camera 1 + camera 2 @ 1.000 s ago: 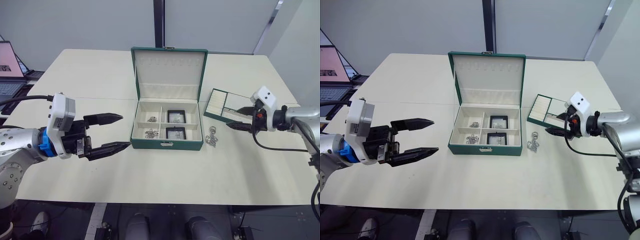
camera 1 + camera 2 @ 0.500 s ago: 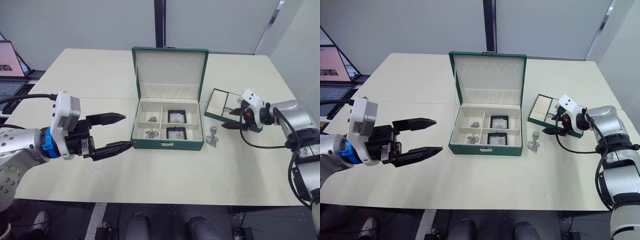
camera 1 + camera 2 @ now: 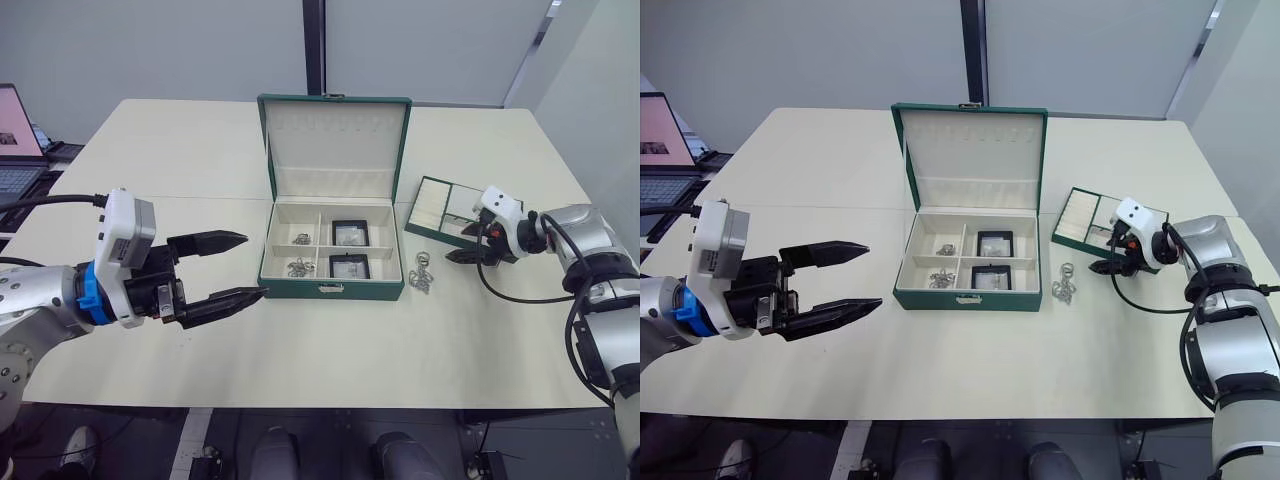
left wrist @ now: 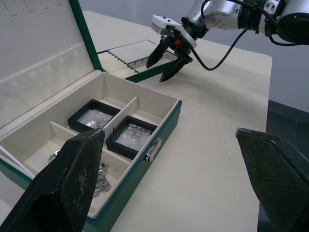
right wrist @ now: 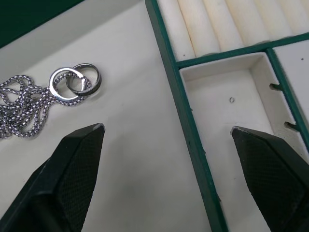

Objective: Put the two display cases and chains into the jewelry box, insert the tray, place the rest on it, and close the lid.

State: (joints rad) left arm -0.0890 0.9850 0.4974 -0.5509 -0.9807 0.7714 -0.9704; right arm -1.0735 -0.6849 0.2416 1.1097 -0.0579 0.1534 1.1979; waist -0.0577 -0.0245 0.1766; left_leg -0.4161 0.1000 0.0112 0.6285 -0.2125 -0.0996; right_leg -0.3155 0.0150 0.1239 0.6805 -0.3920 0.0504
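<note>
Black two-fingered left gripper [image 3: 232,267] hanging wide open and empty over the pale cream table [image 3: 330,350], just to the left of the large dark green jewelry box [image 3: 333,250]. Inside that box, under the raised cream-lined hinged lid [image 3: 335,148], already lying two small square black-framed display cases [image 3: 351,232] in the right-hand compartments and bunches of silver link chain [image 3: 301,267] in the left-hand ones. Just right of the box front, still loose on the table, one more silver chain with rings [image 3: 421,274]. Further right, touching nothing, black two-fingered right gripper [image 3: 463,241] spread wide and empty, straddling the near green rim of the shallow cream-lined tray with ribbed ring rolls [image 3: 441,207]. Likely trouble from here: closing on that thin rim near one end could tip or drag the tray rather than lift it level; sliding the tray toward the box could sweep the loose chain along or trap it under the edge; seating the tray before that chain is stowed would leave it on the wrong level, if it counts among the chains meant for the bottom. No brand, label or legible writing to be made out on box, tray or grippers.
</note>
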